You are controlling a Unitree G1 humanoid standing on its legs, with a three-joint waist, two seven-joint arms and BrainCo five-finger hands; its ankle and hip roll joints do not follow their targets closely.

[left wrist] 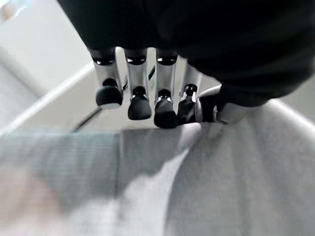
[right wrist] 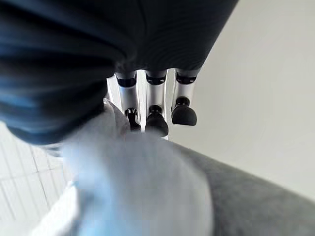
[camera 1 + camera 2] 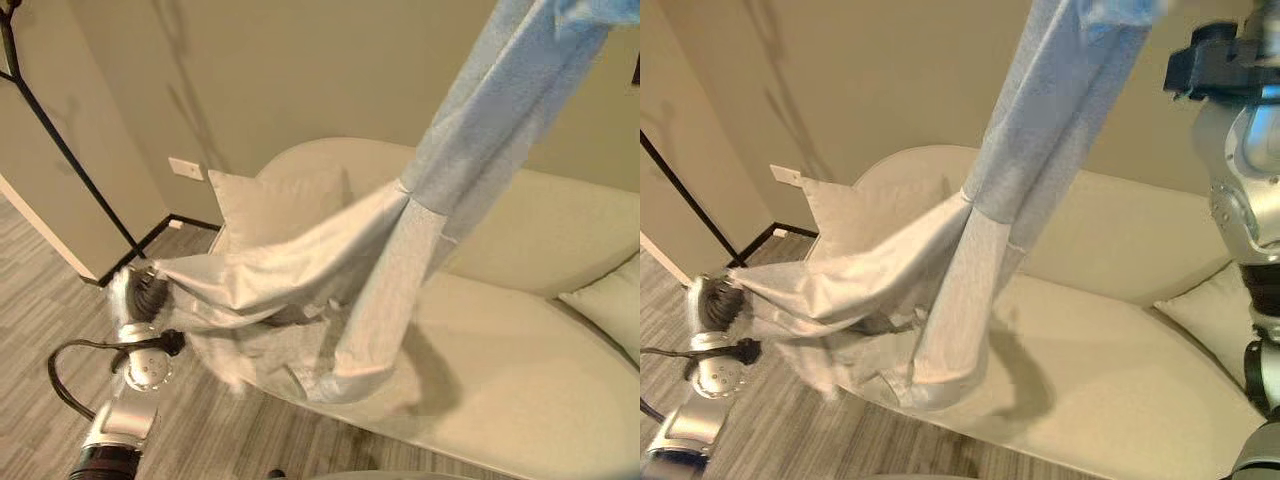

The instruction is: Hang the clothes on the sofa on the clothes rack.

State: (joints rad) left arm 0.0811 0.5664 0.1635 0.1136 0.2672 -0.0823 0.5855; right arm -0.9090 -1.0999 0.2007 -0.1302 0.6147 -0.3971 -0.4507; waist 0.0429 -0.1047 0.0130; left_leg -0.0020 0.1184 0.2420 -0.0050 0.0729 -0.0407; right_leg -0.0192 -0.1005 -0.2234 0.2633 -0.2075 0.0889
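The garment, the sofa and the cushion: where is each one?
garment [image 3: 385,290], left eye view, on its hanging pale sleeve.
sofa [image 3: 520,390], left eye view, on the bare seat.
cushion [image 3: 265,205], left eye view, on its face.

A square cream cushion [image 3: 275,205] leans upright against the backrest at one end of the seat. A second cushion [image 3: 608,300] lies at the other end, well apart from it. A white outlet plate [image 3: 186,168] sits low on the beige wall [image 3: 300,70], above a dark skirting board [image 3: 165,228]. The floor [image 3: 40,300] is grey striped planks.
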